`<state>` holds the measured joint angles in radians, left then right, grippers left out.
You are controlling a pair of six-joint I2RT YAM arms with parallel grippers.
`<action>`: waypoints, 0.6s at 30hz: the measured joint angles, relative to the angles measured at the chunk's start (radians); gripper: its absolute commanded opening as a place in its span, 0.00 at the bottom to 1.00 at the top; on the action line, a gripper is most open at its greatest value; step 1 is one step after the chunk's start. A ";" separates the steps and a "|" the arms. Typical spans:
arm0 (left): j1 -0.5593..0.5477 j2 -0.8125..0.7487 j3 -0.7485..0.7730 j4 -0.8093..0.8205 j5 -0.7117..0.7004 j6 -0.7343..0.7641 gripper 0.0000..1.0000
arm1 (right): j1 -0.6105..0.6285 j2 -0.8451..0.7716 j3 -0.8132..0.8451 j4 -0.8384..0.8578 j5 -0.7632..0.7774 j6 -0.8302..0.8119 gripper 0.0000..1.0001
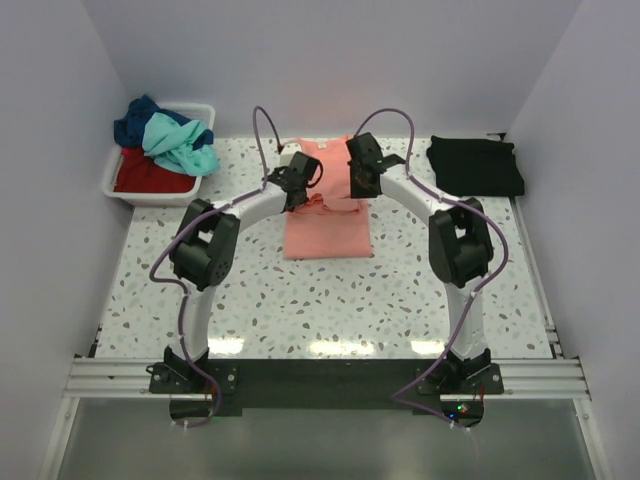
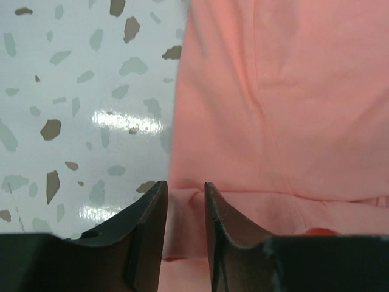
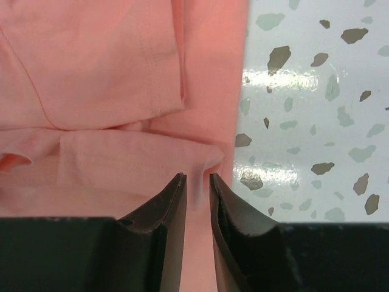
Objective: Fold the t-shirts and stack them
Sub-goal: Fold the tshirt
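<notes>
The salmon-pink t-shirt (image 1: 325, 235) lies partly folded in the middle of the table, its middle rumpled near both grippers. My left gripper (image 1: 303, 188) hovers over the shirt's left edge; in the left wrist view its jaws (image 2: 185, 185) stand slightly apart over a pink fold (image 2: 273, 109). My right gripper (image 1: 360, 183) is over the right edge; its jaws (image 3: 197, 177) are narrowly apart astride a raised crease of the shirt (image 3: 91, 61). A folded black t-shirt (image 1: 477, 165) lies at the far right. Teal (image 1: 185, 145), navy (image 1: 135, 120) and red (image 1: 150, 175) t-shirts fill the bin.
A white plastic bin (image 1: 112, 185) stands at the far left of the speckled table (image 1: 300, 300). Grey walls close in the left, back and right sides. Bare tabletop shows beside the shirt in both wrist views (image 2: 91, 91) (image 3: 316, 121).
</notes>
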<state>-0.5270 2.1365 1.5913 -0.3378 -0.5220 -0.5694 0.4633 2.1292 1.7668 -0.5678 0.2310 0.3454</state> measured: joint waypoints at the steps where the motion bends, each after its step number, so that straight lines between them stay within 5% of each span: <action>1: 0.005 0.000 0.000 0.018 -0.001 0.013 0.40 | 0.000 0.000 0.000 0.004 0.008 0.006 0.25; 6: 0.020 -0.029 -0.050 0.123 -0.013 0.048 0.51 | -0.001 -0.002 -0.022 0.044 0.040 0.034 0.27; 18: 0.022 -0.154 -0.129 0.138 0.013 0.082 0.51 | -0.001 -0.090 -0.176 0.058 0.009 0.029 0.30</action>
<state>-0.5053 1.9823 1.4628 -0.2001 -0.5087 -0.4870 0.4625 2.0392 1.5906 -0.5095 0.2401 0.3748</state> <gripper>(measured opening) 0.511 0.286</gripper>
